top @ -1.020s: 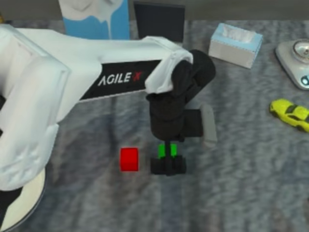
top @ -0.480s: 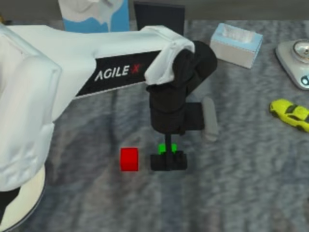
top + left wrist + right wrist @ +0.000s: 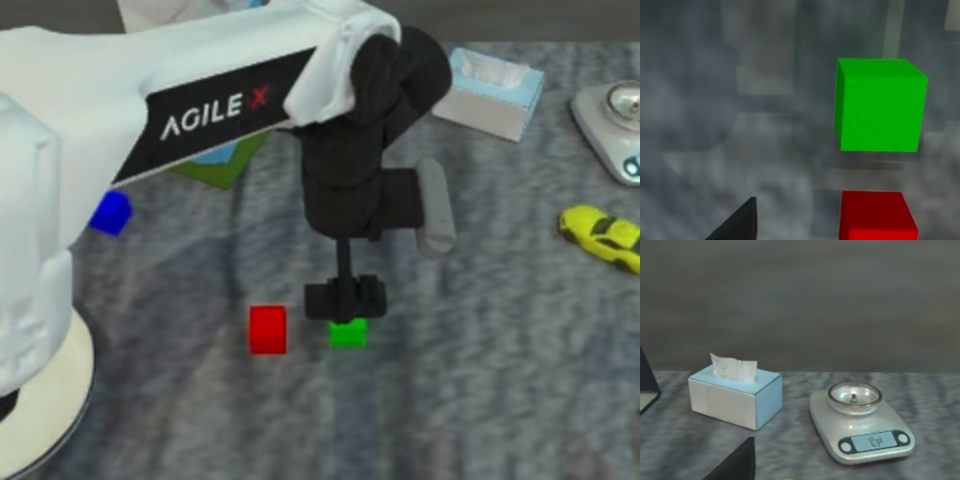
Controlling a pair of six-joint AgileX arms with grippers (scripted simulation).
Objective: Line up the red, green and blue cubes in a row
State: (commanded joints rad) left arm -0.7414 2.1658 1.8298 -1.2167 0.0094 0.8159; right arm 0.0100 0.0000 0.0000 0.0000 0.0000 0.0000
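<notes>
The red cube (image 3: 268, 329) and the green cube (image 3: 348, 333) rest side by side on the grey table, a small gap between them. In the left wrist view the green cube (image 3: 880, 105) and red cube (image 3: 877, 215) lie free below the camera. My left gripper (image 3: 345, 298) hovers just above and behind the green cube, open and holding nothing; one dark finger (image 3: 737, 225) shows. The blue cube (image 3: 110, 212) sits apart at the far left, beside the left arm. My right arm is out of the top view; its wrist view shows one finger (image 3: 735, 462).
A tissue box (image 3: 488, 92), a kitchen scale (image 3: 612, 130) and a yellow toy car (image 3: 600, 236) occupy the right side. A carton's green base (image 3: 215, 165) peeks from under the left arm at the back. The right wrist view faces the tissue box (image 3: 735, 397) and scale (image 3: 860, 422).
The left gripper let go of the green cube beside the red one and lifted away from it. The arm's shift uncovered the blue cube at left.
</notes>
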